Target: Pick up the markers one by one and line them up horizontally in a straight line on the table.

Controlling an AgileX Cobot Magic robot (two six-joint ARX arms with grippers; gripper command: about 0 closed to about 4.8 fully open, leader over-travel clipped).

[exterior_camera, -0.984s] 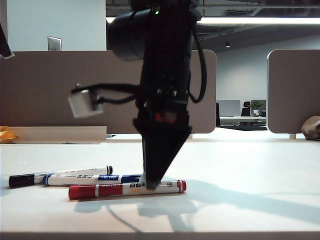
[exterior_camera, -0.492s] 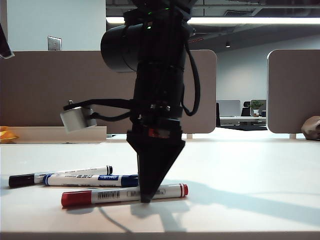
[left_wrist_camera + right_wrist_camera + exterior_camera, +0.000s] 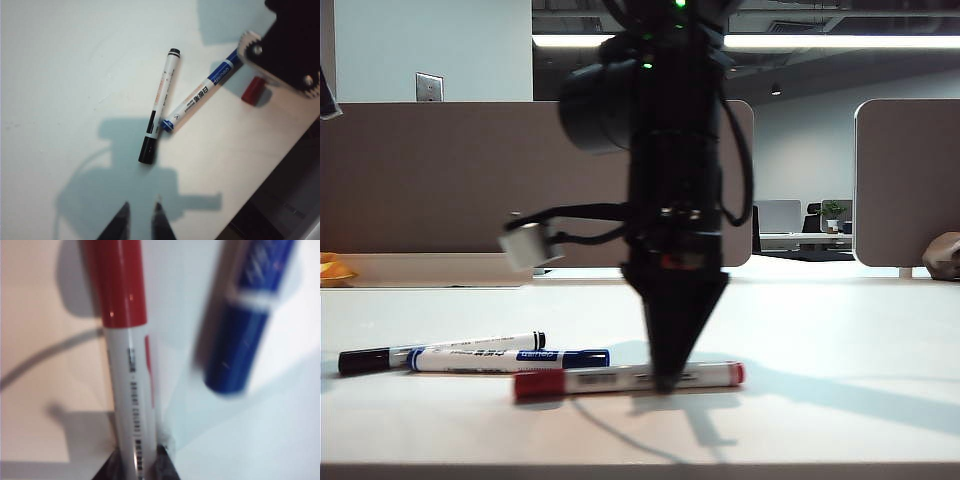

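Observation:
Three markers lie on the off-white table (image 3: 840,340). The black-capped marker (image 3: 440,349) and the blue-capped marker (image 3: 510,359) rest at the left, touching in a narrow V (image 3: 160,105) (image 3: 197,95). In front of them is the red-capped marker (image 3: 590,380), lying level along the table. My right gripper (image 3: 665,383) points straight down and is shut on its white barrel (image 3: 127,365), past the barcode; the blue marker (image 3: 245,330) lies alongside. My left gripper (image 3: 141,206) hovers nearly shut over bare table, short of the black marker's cap, nothing between its fingers.
Grey-brown divider panels (image 3: 440,180) stand behind the table's far edge. The right arm's dark body (image 3: 290,45) covers most of the red marker in the left wrist view, leaving its cap (image 3: 252,90) showing. The table's near edge (image 3: 640,467) runs close in front of the red marker.
The right gripper has closed on the red marker and moved to the right with it; the marker now lies further right. Black and blue markers have not moved.

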